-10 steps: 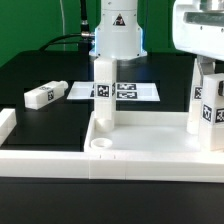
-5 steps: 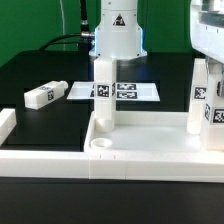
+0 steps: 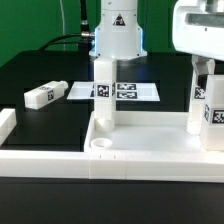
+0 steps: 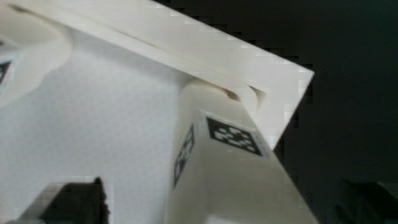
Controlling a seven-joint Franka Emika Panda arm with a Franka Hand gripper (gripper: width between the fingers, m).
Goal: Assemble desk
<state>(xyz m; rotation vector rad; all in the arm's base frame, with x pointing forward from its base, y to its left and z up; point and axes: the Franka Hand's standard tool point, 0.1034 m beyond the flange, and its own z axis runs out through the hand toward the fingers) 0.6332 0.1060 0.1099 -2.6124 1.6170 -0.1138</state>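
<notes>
The white plastic tabletop [image 3: 150, 147] lies tray-side up on the black table [image 3: 60, 125], its long axis running across the exterior view. Three blocky tagged legs stand upright in it: the far-left, far-right and near-right legs [image 3: 203, 105]. The tool [image 3: 204, 66] hovers at the near-right leg's top; it is open and does not grip. A loose leg [image 3: 44, 95] lies flat beside the marker board [image 3: 135, 91].

The exterior view sits low, near table height and close to the tabletop [image 3: 150, 158], facing the arm's base [image 3: 118, 35] at twelve o'clock; the wrist view looks steeply down from very near; both share the leg [image 3: 203, 105] [image 4: 240, 150] at the exterior view's three o'clock, with the tray floor around it.
</notes>
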